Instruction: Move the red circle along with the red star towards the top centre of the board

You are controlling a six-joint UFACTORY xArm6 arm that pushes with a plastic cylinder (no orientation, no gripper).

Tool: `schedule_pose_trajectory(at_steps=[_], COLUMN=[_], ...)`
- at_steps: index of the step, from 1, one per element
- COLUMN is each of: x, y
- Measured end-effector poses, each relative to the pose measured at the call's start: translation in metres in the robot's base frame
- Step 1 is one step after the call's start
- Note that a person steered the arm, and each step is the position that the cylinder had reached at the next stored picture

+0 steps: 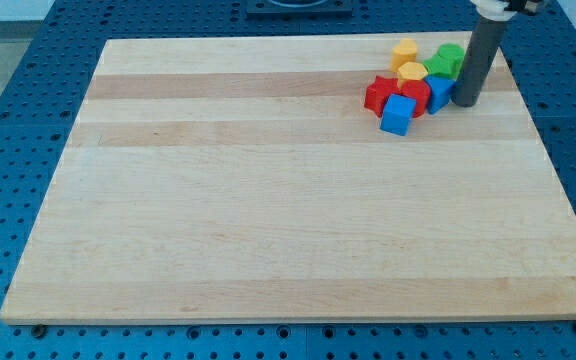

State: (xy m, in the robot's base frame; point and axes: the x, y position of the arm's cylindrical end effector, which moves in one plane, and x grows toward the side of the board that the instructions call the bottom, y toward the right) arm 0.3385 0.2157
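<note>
Tip of bare dark rod, gripping nothing, touches clustered blocks' right side; next push red star and red circle leftward toward top centre.

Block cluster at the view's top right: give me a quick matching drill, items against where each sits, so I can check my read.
Items:
1. blue cube
2. green block
3. red star
4. my tip

Places:
A. cluster's left edge
B. at the cluster's right side
C. cluster's bottom, nearest the view's bottom
D. top right of cluster, beside the rod

Pairs: 1-C, 2-D, 3-A, 4-B
</note>
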Motion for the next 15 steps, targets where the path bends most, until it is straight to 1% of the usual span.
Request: schedule_pose_trajectory(at_steps=[3,5,6,7,9,10,11,12,13,14,15], x=[0.0,0.005,0.014,0.018,0.015,0.009,0.02,0.035,-0.001,-0.014,-0.043], y=[0.005,-0.071,-0.107,-0.128,-0.121,-0.148,-0.162,-0.162,-0.172,-0.173,-0.173])
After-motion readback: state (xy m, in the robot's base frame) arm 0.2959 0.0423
